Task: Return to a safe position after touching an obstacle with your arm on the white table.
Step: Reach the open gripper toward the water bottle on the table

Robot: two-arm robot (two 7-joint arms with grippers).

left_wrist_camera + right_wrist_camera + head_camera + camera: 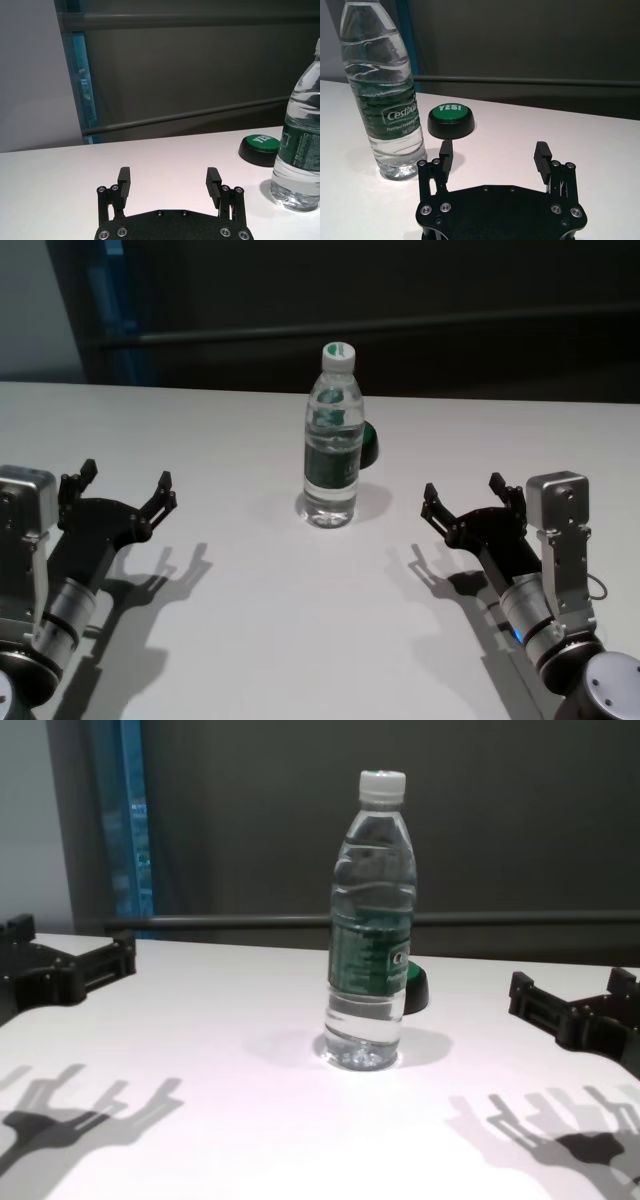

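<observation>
One water bottle (331,440), one green button (451,120), one white table (250,640), two pincers: left pincer (124,483), right pincer (463,499).

Clear capped bottle (332,440) stands upright mid white table (250,640), seemingly part-filled.

- A tall clear plastic water bottle (332,440) with a white screw cap and dark green label band stands upright mid-way across the glossy white table (250,640), the main thing in the way.
- A low round green button on a black base (451,120) sits just behind it, toward the right.
- Bare tabletop lies on both sides, between the bottle and the spread-fingered left gripper (122,490) and right gripper (465,498).
</observation>
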